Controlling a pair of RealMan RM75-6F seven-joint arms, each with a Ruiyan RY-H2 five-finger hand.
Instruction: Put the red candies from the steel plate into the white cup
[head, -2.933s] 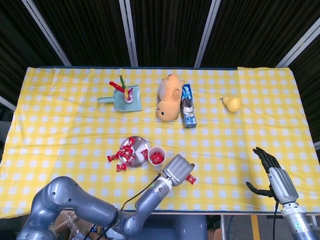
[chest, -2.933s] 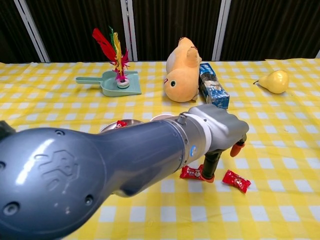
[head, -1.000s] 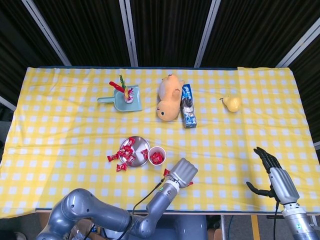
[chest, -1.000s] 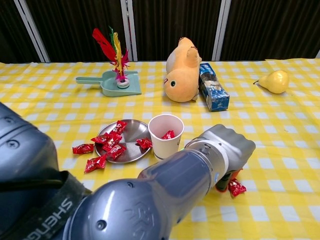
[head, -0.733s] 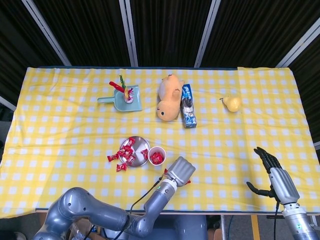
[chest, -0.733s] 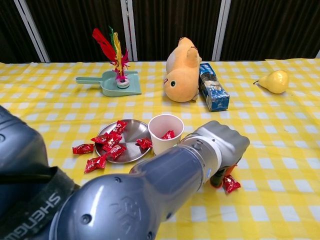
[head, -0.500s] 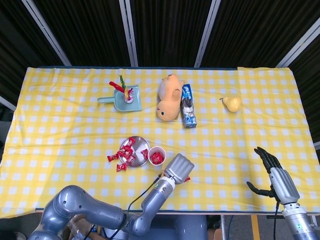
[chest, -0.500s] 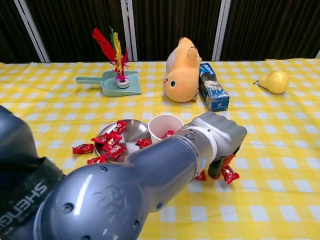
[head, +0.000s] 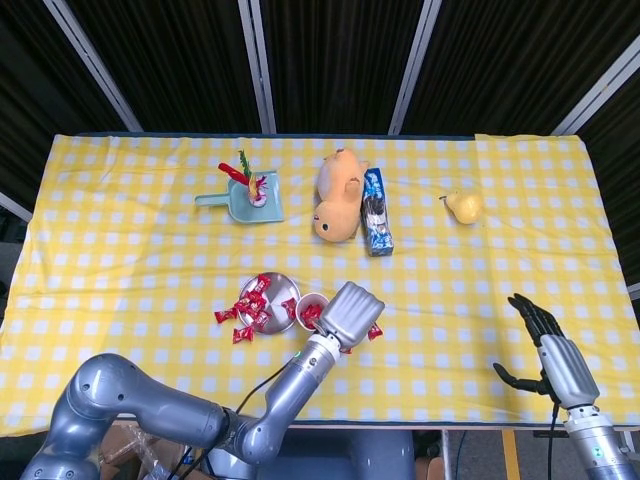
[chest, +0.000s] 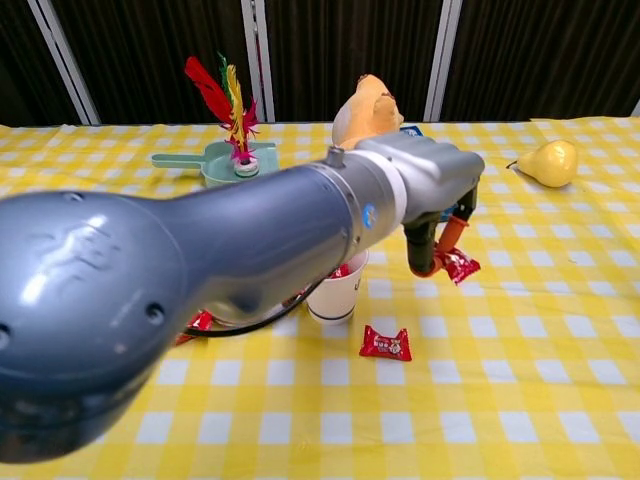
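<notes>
I've lifted the red candy (chest: 458, 266) off the desk (chest: 560, 330); my left robot hand (chest: 437, 215) pinches it just beside the white cup (chest: 332, 292), near the front edge. I should centre over the rim before releasing. My right robot hand (head: 545, 350) idles, fingers apart.

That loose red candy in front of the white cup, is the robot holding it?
No. The loose candy lies on the cloth, while the left hand above pinches a different candy.
</notes>
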